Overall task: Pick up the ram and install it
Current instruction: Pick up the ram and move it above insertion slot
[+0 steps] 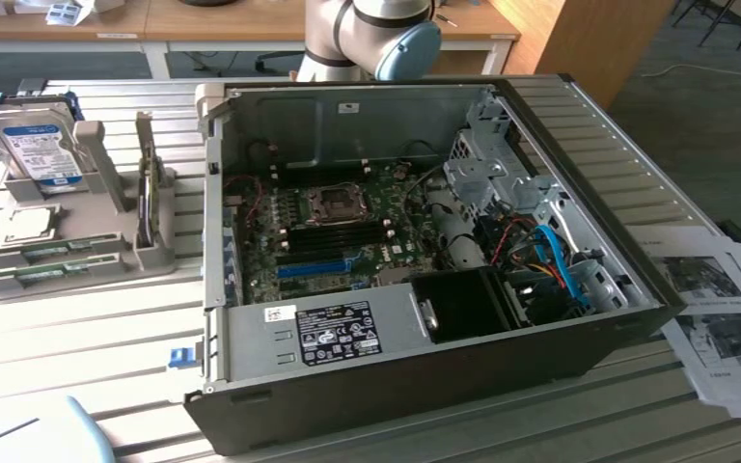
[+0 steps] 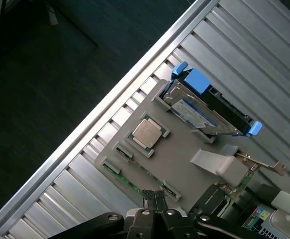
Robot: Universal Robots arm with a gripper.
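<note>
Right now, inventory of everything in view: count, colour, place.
computer case: 1, black, open, mid-table
motherboard: 1, dark green, inside case
power supply: 1, silver, case's near end
cables: several, blue and red, inside case
holder: 1, grey, on the exterior view's left of case
hard drive: 1, silver with blue-white label, upright in holder
processor chip: 1, silver, flat on holder
ram: 2 sticks, green, lying along holder's edge
papers: few sheets, white, exterior view's right of case
table: 1, pale slatted metal, under everything
arm: 1, grey with blue cap, behind case
gripper: 1, black, shut, empty, over holder's ram edge
</note>
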